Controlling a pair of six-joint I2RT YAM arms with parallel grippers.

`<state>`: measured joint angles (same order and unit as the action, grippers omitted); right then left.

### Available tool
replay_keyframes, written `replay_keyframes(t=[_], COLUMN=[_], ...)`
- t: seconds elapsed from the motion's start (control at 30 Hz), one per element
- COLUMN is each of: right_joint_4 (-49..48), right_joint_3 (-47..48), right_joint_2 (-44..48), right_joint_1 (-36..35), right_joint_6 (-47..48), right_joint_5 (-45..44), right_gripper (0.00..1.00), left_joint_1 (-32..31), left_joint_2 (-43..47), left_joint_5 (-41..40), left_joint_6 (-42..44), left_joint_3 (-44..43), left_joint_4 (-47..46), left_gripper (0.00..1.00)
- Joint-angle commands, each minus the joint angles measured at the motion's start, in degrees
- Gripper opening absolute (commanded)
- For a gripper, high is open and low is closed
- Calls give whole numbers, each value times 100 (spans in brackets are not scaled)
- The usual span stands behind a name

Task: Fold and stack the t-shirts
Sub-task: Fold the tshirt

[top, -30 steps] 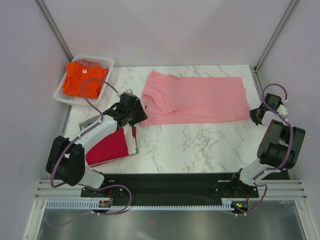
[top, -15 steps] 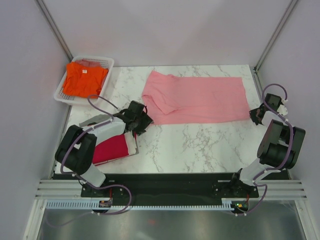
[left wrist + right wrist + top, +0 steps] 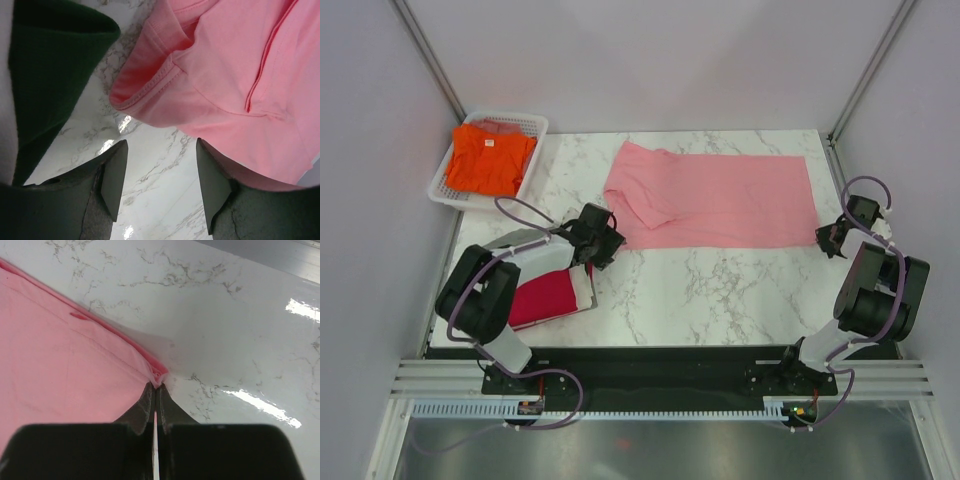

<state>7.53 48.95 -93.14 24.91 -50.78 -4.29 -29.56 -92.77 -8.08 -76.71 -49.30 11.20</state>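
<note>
A large light pink t-shirt [image 3: 715,197] lies spread across the far middle of the table, its left end folded over. My right gripper [image 3: 827,240] is shut on the shirt's near right corner [image 3: 159,376], pinching the hem. My left gripper [image 3: 606,243] is open and empty, low over the marble just beside the shirt's near left sleeve [image 3: 150,85]. A folded crimson red t-shirt [image 3: 542,297] lies at the near left under the left arm, on a white one [image 3: 588,290]. An orange t-shirt [image 3: 488,158] lies in the basket.
A white mesh basket [image 3: 535,128] stands at the far left corner. The table's right edge runs close by the right gripper. Marble tabletop [image 3: 720,290] lies between the pink shirt and the arm bases.
The left arm has swung down and right, its gripper dropping toward the pink shirt's near left corner. The right gripper has shifted slightly in onto the shirt's right corner.
</note>
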Motion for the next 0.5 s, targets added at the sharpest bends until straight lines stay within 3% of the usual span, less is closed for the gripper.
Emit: replay_keyframes(t=[0.0,0.2,0.47], right_joint_4=[-208,-217,-208], right_joint_3=[-70,-78,-105], right_joint_2=[314,323,411], right_joint_1=[32,41,67], right_joint_6=[-81,-89,-81], right_joint_5=[-36,-10,-10], right_gripper=[0,0,0], left_joint_1=[-76,-260,-252], left_joint_2=[-188,-364,-601], left_joint_5=[-299,-606,-1389], left_joint_6=[-406,-696,-1127], left_joint_3=[-1,-18,-45], left_joint_4=[-224,-250,-215], left_gripper=[63,61,50])
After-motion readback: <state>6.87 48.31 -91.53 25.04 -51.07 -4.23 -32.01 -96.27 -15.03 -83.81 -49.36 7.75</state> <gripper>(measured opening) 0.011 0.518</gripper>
